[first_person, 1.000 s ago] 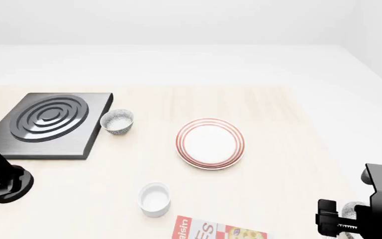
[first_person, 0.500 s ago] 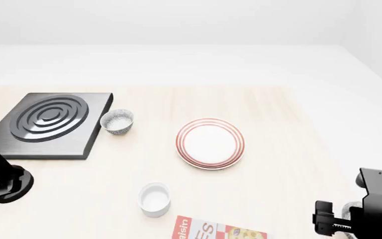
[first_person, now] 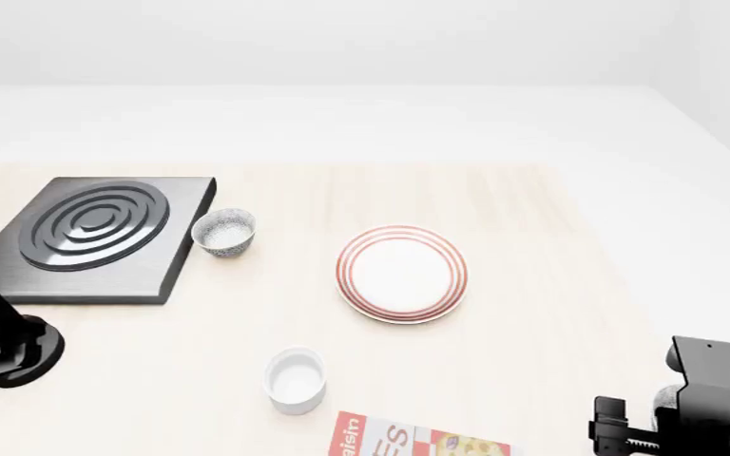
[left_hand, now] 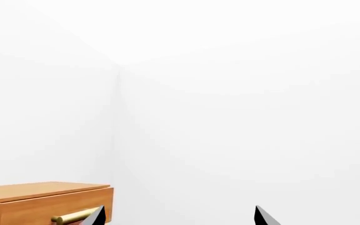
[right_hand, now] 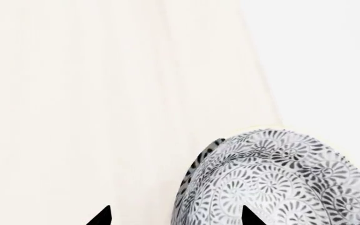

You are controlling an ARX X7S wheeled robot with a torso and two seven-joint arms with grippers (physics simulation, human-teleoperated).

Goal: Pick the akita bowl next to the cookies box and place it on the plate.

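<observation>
In the right wrist view the akita bowl fills the lower right, partly between the spread tips of the right gripper, resting on the table.

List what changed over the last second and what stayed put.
In the head view, the right arm's gripper shifted slightly left and lower in the picture, closing on the akita bowl at the table's near right corner; the bowl is largely hidden behind the arm. Nothing was grasped or released. The plate, cookies box, white cup, the other speckled bowl and the left arm stayed put.
</observation>
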